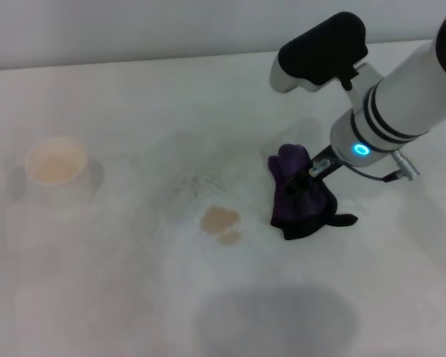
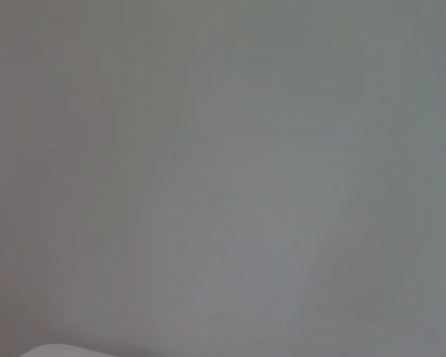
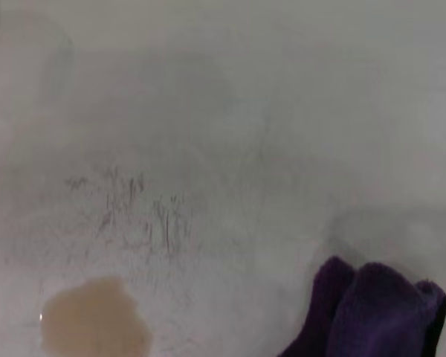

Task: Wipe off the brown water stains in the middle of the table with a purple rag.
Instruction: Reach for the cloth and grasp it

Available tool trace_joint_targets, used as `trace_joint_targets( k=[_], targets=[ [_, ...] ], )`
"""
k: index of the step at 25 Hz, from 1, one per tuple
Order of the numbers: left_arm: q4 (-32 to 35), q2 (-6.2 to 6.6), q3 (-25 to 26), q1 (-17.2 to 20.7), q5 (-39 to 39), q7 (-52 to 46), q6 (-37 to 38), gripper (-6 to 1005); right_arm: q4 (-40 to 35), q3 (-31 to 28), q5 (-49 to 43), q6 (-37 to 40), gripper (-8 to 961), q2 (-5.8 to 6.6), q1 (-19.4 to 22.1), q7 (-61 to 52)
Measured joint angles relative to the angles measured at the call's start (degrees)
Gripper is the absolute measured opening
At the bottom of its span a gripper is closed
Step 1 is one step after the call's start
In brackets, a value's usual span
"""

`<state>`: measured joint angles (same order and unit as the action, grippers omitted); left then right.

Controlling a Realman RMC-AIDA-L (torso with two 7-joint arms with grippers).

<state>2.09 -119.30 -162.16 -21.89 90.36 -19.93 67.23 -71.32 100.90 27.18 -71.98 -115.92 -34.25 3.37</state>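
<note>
Two brown water stains [image 1: 221, 222] sit mid-worktop [image 1: 119, 297], the larger beside the smaller. Just to their right, apart from them, lies the purple rag [image 1: 301, 195], bunched, with the right gripper [image 1: 306, 176] closing on its top. A leftward sweep would likely carry the rag over the stains. No left gripper is in view.

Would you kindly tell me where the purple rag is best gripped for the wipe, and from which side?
Probably the raised, bunched folds at the top of the purple rag, taken from above. The right gripper is already at that bunch; its fingers are hidden in the cloth. The thick folds offer bulk to pinch, while the flat black tail trails away from the brown water stains, which lie on the table to the rag's left.
</note>
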Motion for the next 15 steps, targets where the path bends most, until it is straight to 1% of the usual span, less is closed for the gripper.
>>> trace_joint_targets(
  k=[4,13,15],
  targets=[
    [0.03,0.02,0.01,0.03,0.00,-0.23,0.00,894,1.66,0.11,0.33,1.41,555,-0.01,-0.15,0.13],
    [0.03,0.04,0.00,0.12,0.00,-0.36,-0.37,895,4.12,0.51,0.62,3.63,538,0.01,-0.34,0.24],
    [0.03,0.04,0.01,0.11,0.00,-0.47,-0.39,895,4.95,0.50,0.97,4.06,497,0.07,-0.43,0.51]
  ],
)
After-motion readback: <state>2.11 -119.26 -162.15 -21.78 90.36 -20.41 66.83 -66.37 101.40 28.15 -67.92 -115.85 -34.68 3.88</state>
